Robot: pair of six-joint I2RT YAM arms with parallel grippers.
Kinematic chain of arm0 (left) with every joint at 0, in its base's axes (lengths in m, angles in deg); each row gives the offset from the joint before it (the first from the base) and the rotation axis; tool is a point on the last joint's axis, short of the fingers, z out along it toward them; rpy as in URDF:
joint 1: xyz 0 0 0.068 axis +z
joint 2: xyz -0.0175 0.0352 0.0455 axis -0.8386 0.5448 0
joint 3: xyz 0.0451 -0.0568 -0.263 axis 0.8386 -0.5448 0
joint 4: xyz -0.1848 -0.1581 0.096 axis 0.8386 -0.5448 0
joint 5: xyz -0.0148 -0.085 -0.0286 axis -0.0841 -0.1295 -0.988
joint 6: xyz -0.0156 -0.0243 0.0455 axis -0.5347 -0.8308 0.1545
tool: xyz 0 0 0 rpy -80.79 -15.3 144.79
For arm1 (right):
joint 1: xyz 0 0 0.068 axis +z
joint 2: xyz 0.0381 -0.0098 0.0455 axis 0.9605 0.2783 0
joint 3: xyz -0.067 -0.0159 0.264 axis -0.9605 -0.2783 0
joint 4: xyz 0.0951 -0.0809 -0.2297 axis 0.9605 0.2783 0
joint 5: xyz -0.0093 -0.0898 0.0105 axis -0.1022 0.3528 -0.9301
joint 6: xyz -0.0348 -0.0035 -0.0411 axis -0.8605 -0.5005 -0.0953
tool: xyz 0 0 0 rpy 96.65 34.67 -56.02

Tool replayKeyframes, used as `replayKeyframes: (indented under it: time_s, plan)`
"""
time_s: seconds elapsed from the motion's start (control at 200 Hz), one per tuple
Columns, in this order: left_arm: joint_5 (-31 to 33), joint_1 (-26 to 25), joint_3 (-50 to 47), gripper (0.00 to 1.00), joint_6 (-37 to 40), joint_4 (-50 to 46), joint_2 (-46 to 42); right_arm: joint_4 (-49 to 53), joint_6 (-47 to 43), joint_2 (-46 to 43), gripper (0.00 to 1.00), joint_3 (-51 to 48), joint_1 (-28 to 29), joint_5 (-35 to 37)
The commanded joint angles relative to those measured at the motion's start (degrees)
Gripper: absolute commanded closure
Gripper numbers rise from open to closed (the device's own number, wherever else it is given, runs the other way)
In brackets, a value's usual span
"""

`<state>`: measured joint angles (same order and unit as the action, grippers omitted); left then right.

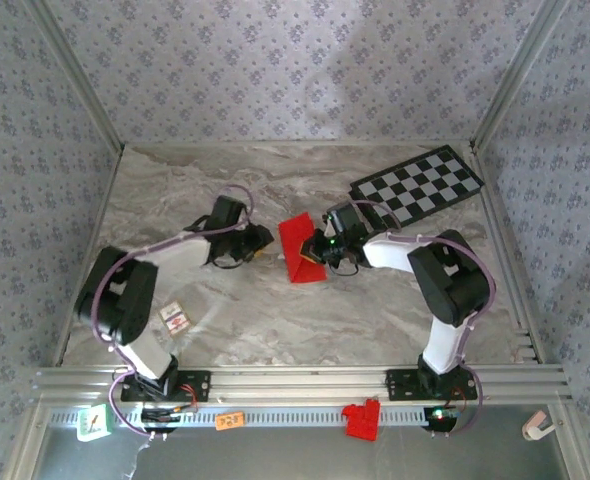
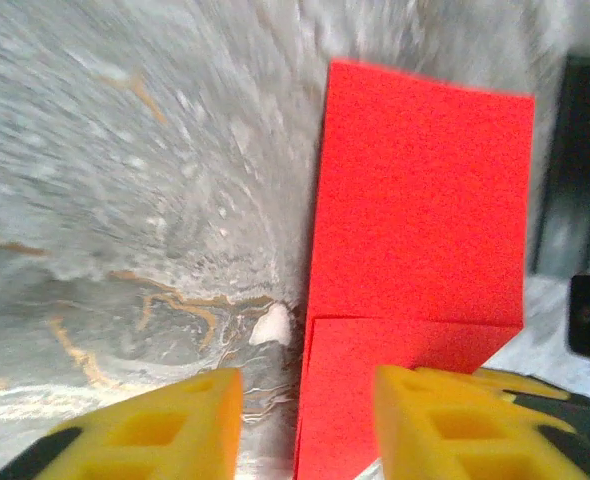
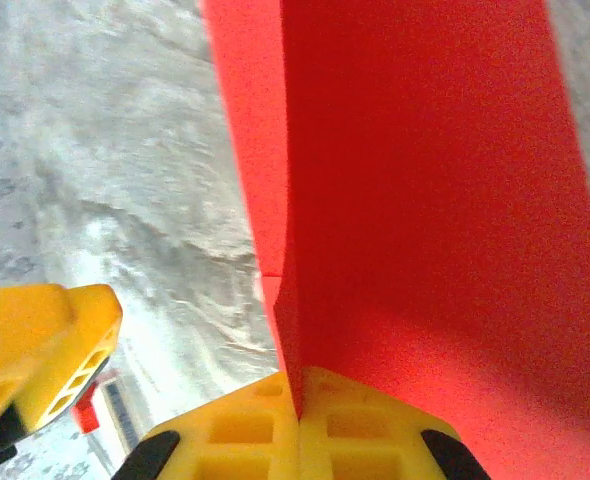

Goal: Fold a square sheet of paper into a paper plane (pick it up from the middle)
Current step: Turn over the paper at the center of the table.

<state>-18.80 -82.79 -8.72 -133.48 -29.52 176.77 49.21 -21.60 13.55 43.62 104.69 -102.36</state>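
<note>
The red square sheet of paper (image 1: 299, 248), folded over on itself, is at the middle of the marbled surface (image 1: 275, 310), between the two arms. The right claw (image 3: 295, 405) is closed tight, pinching the paper's folded edge between its yellow fingers. The left claw (image 2: 308, 405) stands partly open and grips nothing; the paper's edge lies in the gap between its fingers

High view from behind, both wrist views close on red paper (image 2: 415, 220)

Soft even light; wrist views blurred, the square sheet of paper (image 2: 420, 200) oversaturated.
</note>
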Motion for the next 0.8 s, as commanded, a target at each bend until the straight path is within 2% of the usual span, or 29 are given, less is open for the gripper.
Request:
replayKeyframes:
  time_s: [0.0,0.105,0.18,0.265,0.34,0.525,0.605,0.795]
  plan:
    - [-2.05,1.84,-5.49,0.49,-4.78,9.23,-5.25,-6.06,-2.09,-3.26,0.96,1.76,-1.72,-5.61]
    - [-5.83,2.20,-9.10,0.30,-7.78,17.14,-8.58,-9.62,-0.06,-3.99,0.96,2.77,-2.81,-9.69]
    - [-9.27,2.16,-10.86,0.20,-11.08,24.16,-9.05,-12.12,1.84,-4.19,0.96,3.60,-3.19,-11.83]
    - [-11.93,2.04,-12.48,0.14,-15.68,32.67,-8.19,-15.94,5.00,-3.97,0.96,4.30,-3.40,-14.23]
    - [-13.56,1.49,-12.79,0.12,-18.25,38.47,-6.47,-19.07,7.60,-3.68,0.96,4.73,-3.47,-15.73]
    - [-15.42,0.47,-11.80,0.15,-22.89,48.59,-2.09,-21.19,10.07,-3.49,0.94,5.81,-3.40,-18.20]
    - [-15.80,0.49,-11.38,0.23,-23.93,51.60,-1.03,-20.94,10.16,-3.76,0.94,5.64,-3.48,-18.30]
    - [-15.49,0.41,-10.93,0.45,-23.46,52.03,-0.81,-19.86,10.09,-4.24,0.92,4.78,-3.95,-18.31]
